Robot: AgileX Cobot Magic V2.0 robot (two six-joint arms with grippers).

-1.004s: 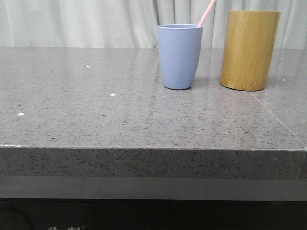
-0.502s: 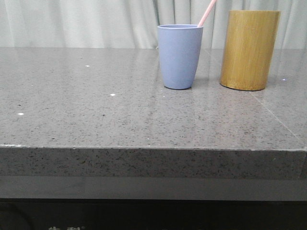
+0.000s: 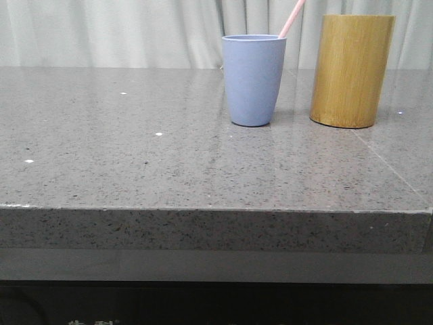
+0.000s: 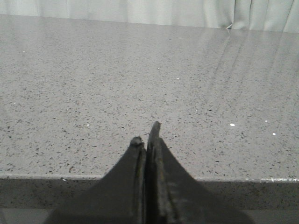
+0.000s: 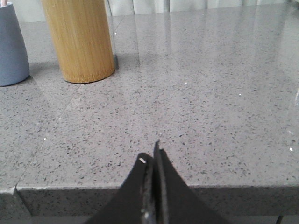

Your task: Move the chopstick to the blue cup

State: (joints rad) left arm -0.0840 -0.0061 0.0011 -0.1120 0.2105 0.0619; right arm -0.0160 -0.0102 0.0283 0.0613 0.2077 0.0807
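Pink slender chopstick leans in matte tapered blue cup; both dark hands, left hand and right hand, pressed together

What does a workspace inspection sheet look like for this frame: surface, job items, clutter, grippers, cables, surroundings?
Surface: grey speckled stone countertop, dry, with a seam line at the right.
Job's things: chopstick stands tilted in the blue cup, leaning on its rim; cup upright.
Clutter: bamboo holder upright, to the right of the cup and apart from it.
Grippers: left gripper shut and holding nothing, at the near table edge; right gripper shut and holding nothing, at the near edge too.
Cables: nothing seen.
Surroundings: pale curtain behind the table.
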